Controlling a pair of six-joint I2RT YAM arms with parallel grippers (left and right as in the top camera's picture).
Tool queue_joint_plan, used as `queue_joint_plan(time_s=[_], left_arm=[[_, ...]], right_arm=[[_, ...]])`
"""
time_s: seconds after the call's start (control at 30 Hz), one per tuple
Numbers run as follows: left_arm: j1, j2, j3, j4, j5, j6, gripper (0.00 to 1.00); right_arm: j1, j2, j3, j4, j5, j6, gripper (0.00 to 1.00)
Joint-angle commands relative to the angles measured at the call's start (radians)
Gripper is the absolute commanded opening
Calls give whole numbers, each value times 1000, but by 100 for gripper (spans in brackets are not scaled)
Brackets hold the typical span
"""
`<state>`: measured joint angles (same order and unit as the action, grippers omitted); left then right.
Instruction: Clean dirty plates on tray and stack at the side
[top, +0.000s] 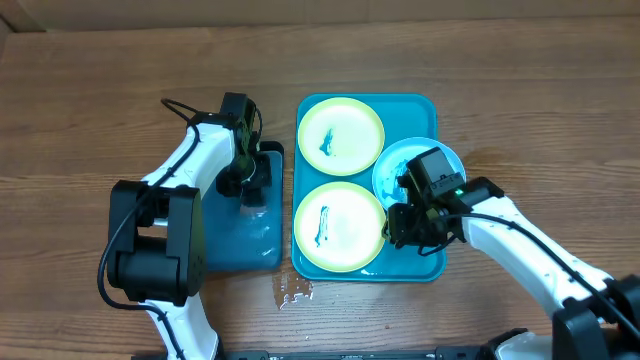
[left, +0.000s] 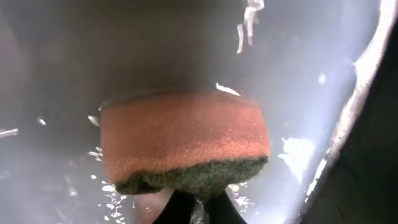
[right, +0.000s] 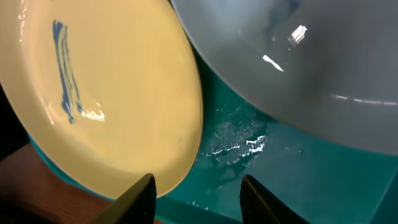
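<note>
The teal tray (top: 428, 108) holds two yellow-green plates, one at the back (top: 340, 135) and one at the front (top: 338, 226), both with teal smears. A light blue plate (top: 398, 162) leans at the tray's right side. My right gripper (top: 405, 228) hovers low at the front plate's right edge. Its jaws stand apart in the right wrist view, with that plate's rim (right: 112, 93) lying between the fingers (right: 199, 199) above the wet tray floor (right: 280, 168). The blue plate (right: 311, 62) fills the upper right there. My left gripper (left: 199, 208) is shut on an orange and green sponge (left: 183, 140).
The left gripper (top: 250, 188) sits inside a smaller dark blue tray (top: 230, 250) holding water, left of the teal tray. Water drops (top: 293, 290) lie on the wooden table in front of both trays. The tray's front rim runs in front of my right fingers.
</note>
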<state>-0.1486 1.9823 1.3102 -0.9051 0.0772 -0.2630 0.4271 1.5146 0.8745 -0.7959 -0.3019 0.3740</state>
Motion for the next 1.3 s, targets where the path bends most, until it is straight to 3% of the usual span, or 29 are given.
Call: queue_joint_plan(time_s=[0.0,0.33,0.47,0.67,0.97,1.13,1.23,1.27], left_arm=[[-5,-1,17,-65,25,11,4],[-3,-74,424,-380,24,98,4],[-15,-83,494,-438,64,110,4],[-127,-71,490,-394,151,71,4],[-349,67,433,-254,175,-25,4],[-380,217,418,-246,186,-112,4],[-381,283,418,-264,135,-112,4],[-381,304,417,-284,56,-113,4]], right_arm=[[4,29,0,38,11,1,45],[24,166,0,184,-3,72,28],[24,212,0,187,151,138,4],[23,212,0,231,250,277,4],[23,212,0,206,291,280,4],[23,212,0,196,302,273,4],[23,212,0,196,302,273,4],[23,212,0,195,302,273,4]])
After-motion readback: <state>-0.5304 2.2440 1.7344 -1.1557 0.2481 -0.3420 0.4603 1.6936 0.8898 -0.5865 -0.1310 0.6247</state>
